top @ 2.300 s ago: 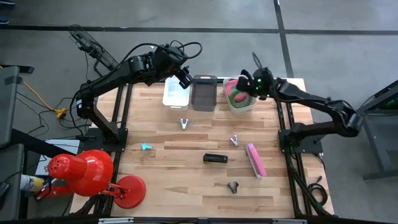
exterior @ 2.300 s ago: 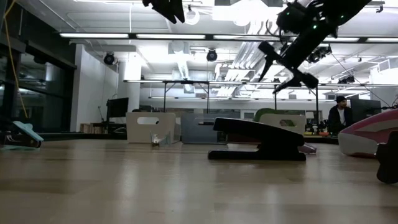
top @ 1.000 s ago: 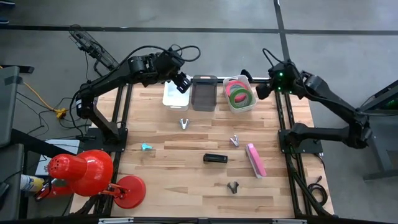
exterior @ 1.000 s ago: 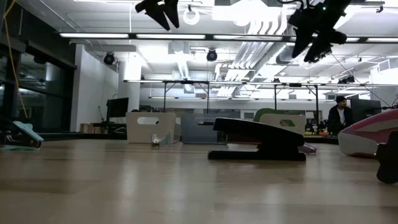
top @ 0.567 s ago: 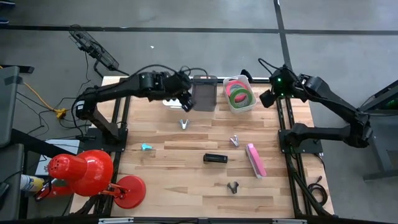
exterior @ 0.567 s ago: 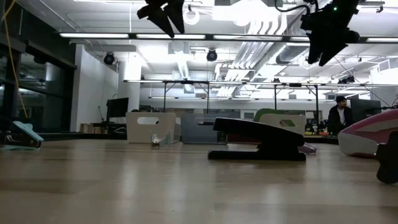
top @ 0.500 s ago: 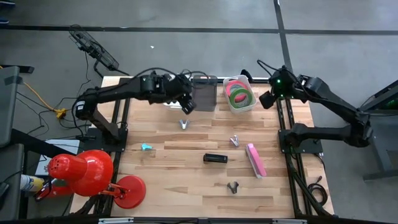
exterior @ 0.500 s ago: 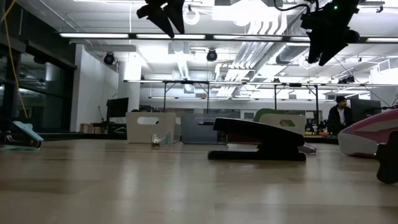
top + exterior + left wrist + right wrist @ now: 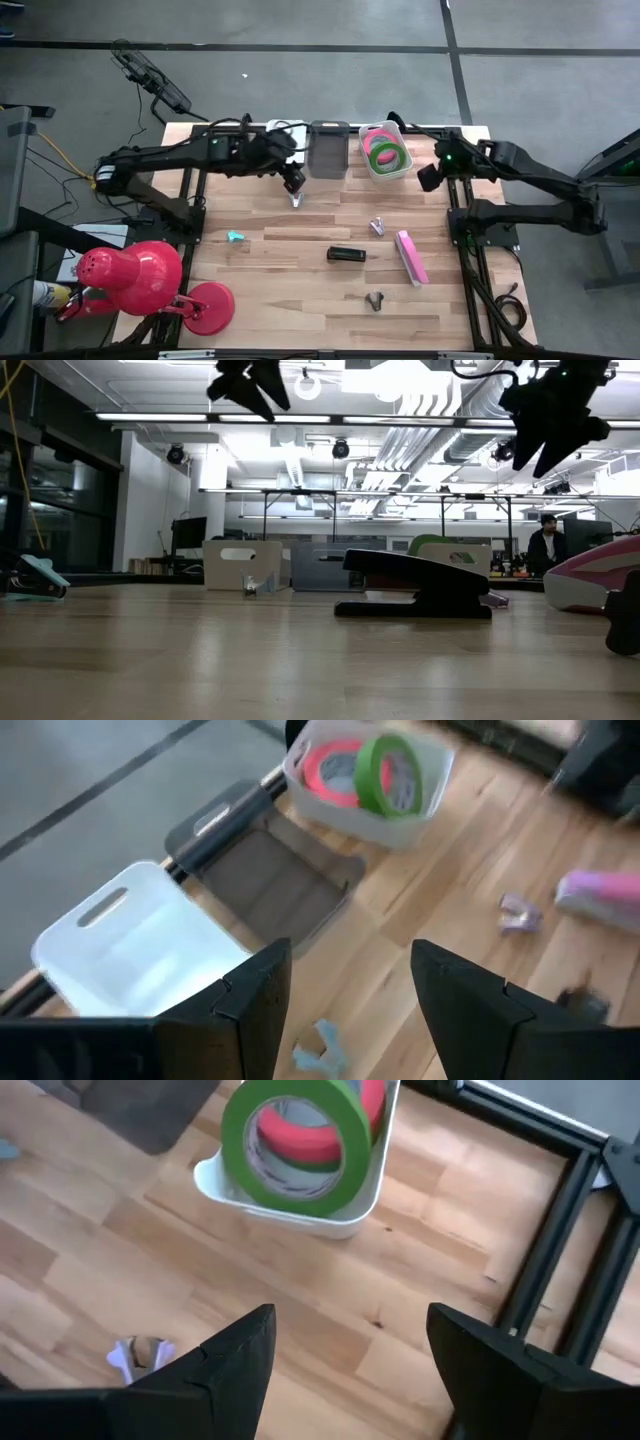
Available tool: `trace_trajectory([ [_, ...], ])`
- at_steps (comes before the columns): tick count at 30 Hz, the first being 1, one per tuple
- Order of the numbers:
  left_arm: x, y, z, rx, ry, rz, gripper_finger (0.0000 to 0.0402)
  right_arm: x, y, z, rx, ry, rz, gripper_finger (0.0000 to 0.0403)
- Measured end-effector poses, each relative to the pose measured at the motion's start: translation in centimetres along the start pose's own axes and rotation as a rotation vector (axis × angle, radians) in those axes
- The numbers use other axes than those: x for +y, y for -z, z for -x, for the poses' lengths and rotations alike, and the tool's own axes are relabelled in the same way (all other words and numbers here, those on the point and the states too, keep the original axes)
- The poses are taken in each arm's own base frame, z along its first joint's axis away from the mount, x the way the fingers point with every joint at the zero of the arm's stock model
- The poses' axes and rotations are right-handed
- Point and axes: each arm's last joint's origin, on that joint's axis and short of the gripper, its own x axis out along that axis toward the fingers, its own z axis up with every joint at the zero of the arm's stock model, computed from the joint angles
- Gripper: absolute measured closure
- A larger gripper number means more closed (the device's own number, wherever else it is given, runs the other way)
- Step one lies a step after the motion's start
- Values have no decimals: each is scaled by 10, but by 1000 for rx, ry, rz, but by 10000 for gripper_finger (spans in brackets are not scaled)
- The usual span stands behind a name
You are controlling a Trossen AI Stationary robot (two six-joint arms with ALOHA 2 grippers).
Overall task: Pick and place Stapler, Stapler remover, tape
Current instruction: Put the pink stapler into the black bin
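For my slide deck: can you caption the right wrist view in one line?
Right gripper open and empty above the wooden table, facing a white bin holding green and pink tape rolls.

Three bins [image 9: 332, 150] crowd the table's [image 9: 270, 280] far edge; scattered staplers [image 9: 346, 254] and removers [image 9: 296, 199] leave wide gaps between.

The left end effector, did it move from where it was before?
Yes. The left end effector moved off the white bin toward the table's middle, and now hovers over the stapler remover.
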Motion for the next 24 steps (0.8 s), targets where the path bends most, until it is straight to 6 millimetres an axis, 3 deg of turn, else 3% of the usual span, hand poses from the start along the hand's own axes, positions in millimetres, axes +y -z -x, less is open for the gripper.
trace_trajectory([
  [14, 29, 61, 12, -187, 259, 137, 199, 11, 11, -5, 169, -35, -140, 151],
  [24, 36, 83, 13, -196, 385, 102, 199, 25, 30, -7, 444, -8, -234, 151],
])
